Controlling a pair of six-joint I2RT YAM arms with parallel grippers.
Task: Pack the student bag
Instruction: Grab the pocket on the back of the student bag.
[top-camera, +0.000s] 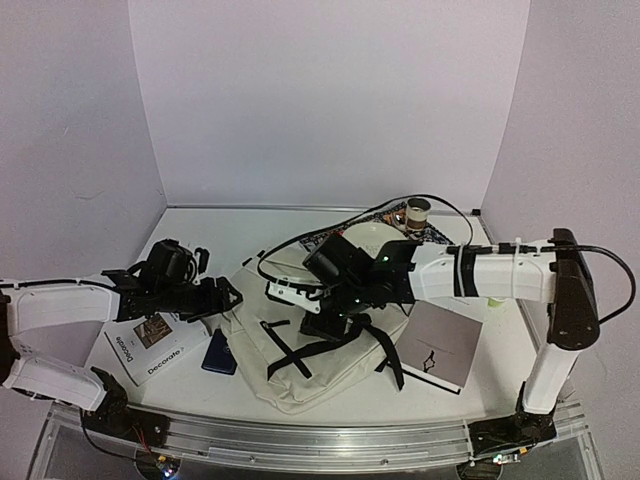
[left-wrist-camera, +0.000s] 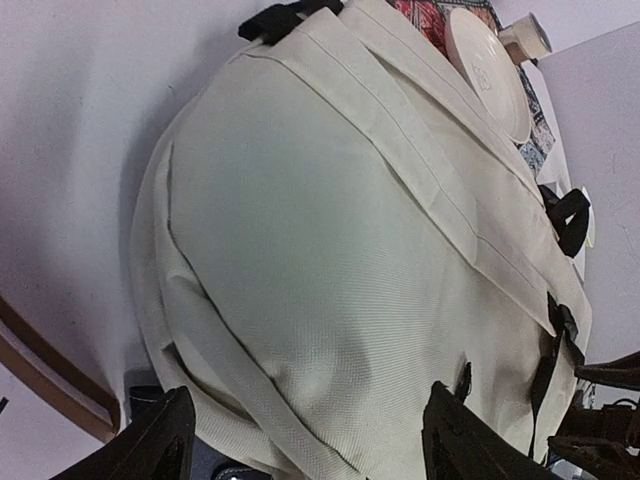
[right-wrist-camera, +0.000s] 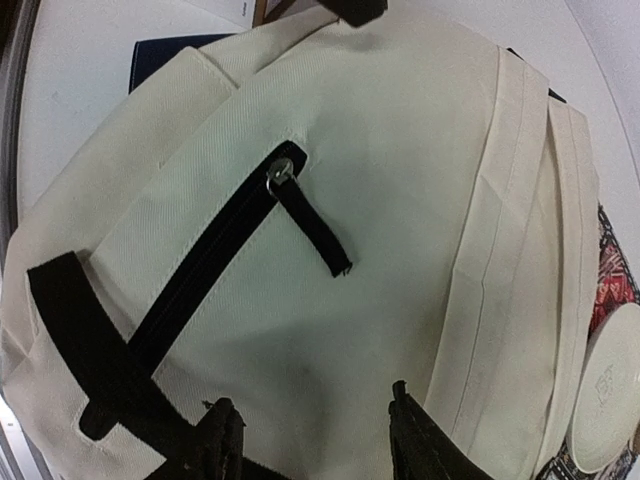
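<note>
The student bag (top-camera: 300, 365) is a cream fabric backpack with black straps, lying flat at the table's middle front. It fills the left wrist view (left-wrist-camera: 330, 230) and the right wrist view (right-wrist-camera: 400, 150). A black pocket zipper (right-wrist-camera: 205, 275) with a black pull strap (right-wrist-camera: 315, 225) shows on its face. My left gripper (top-camera: 225, 297) is open at the bag's left edge, its jaws (left-wrist-camera: 310, 445) wide apart just over the fabric. My right gripper (top-camera: 335, 312) is open above the bag's upper middle, its jaws (right-wrist-camera: 315, 440) apart over the fabric beside the zipper, holding nothing.
A "Decorate" book (top-camera: 150, 345) and a navy wallet (top-camera: 218, 352) lie left of the bag. A grey notebook (top-camera: 440, 343) lies to its right. A cream plate (top-camera: 365, 238) on a patterned cloth (top-camera: 325, 241) and a cup sit behind the bag.
</note>
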